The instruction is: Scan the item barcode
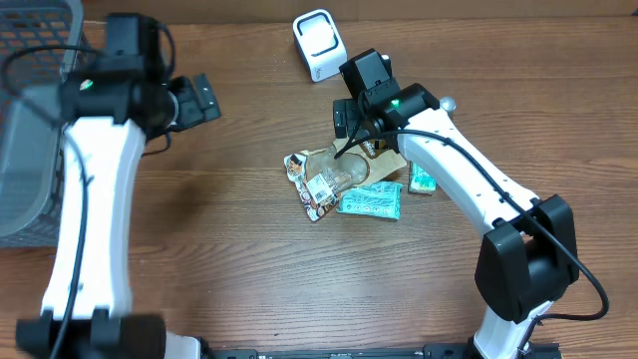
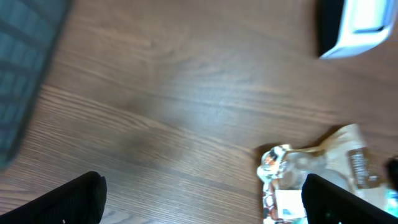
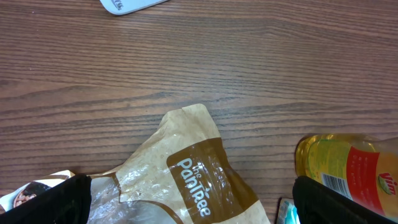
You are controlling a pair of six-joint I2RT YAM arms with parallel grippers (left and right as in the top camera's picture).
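Step in hand: picking an item, nothing lifted yet; right gripper (image 1: 345, 122) hangs over the pile at mid-table, jaws wide apart and empty; left gripper (image 1: 204, 97) is moving, well off to the left, jaws also apart, holding nothing.

Items: brown paper bag (image 3: 193, 168) lies flat right under the right gripper, sitting between its fingers in the wrist view; bottle (image 3: 348, 165) of yellow liquid lies just beside the bag, near the right finger; printed packet (image 1: 304, 184), teal packet (image 1: 371, 202) and green packet (image 1: 421, 179) crowd the same pile, touching or overlapping. Scanner (image 1: 319, 42) stands at the far edge of the table (image 1: 249, 279), near the pile but apart from it.

Judgement: the bag is the likeliest target; next move calls for a straight descent and a close on the bag's crumpled upper part, then a lift and carry to the scanner with the code side facing it. A striped patch on the bottle's label may be a barcode; the bag's white code label shows face up.

Room: bare wood between pile and scanner, a short clear path; bottle sits tight to the right finger, risk of nudging it; basket (image 1: 30, 120) is far left, out of the way; wide open table in front and to the left.
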